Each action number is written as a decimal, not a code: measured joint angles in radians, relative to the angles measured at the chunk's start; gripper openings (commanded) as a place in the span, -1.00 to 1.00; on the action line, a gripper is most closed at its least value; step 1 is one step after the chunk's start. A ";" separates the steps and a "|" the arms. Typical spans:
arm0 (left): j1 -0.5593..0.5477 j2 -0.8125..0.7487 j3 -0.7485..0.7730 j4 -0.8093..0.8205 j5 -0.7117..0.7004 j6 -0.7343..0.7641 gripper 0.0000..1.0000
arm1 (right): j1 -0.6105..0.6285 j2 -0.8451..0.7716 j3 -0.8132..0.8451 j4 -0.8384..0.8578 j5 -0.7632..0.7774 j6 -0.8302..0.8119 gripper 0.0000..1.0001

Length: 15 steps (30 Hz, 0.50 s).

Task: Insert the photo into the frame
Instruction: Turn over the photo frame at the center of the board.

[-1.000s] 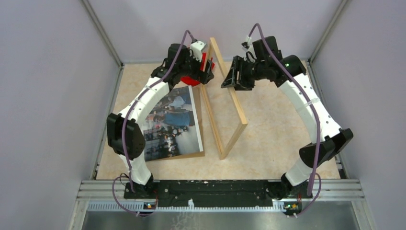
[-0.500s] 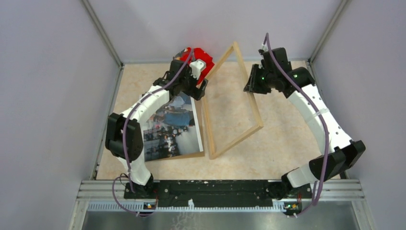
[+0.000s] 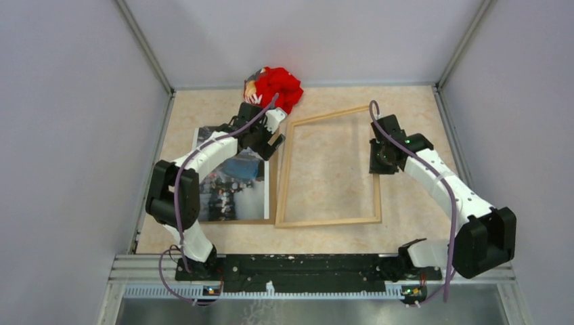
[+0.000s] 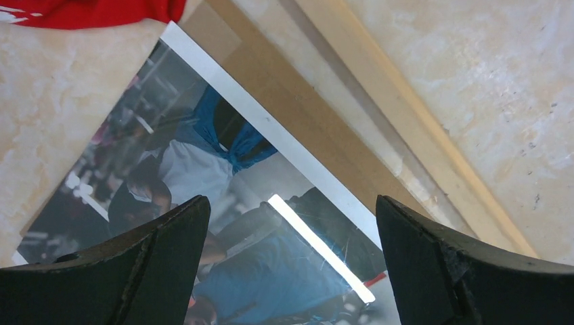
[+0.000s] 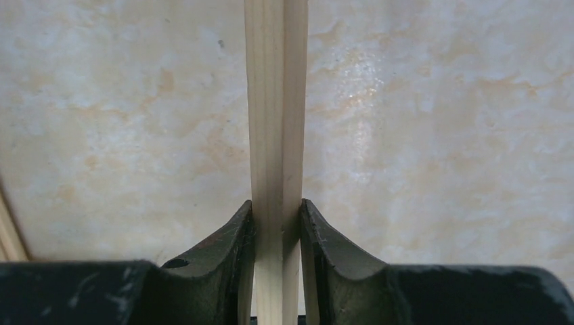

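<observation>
Right hand (image 5: 277, 227) closed on the right rail of the frame (image 3: 328, 221), one finger on either side of the wood. Frame is tilted, its right rail held up off the table (image 3: 203, 112), just right of the photo (image 3: 233, 186). Left hand (image 4: 291, 217) wide open, holding nothing, poised over the photo's far right corner. Photo rests face up on a brown board (image 4: 291, 108). Red cloth (image 3: 274, 84) at the table's far edge.
</observation>
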 measured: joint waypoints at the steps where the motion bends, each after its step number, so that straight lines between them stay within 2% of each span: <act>1: 0.000 0.008 -0.004 -0.002 -0.003 0.009 0.97 | -0.002 0.001 -0.016 0.001 0.019 -0.009 -1.00; 6: 0.000 0.018 -0.026 0.004 0.001 0.029 0.97 | -0.005 0.049 -0.021 0.012 0.106 -0.029 -1.00; 15: -0.017 0.018 -0.128 0.102 0.054 0.042 0.97 | -0.007 0.284 -0.015 0.071 0.257 -0.037 -1.00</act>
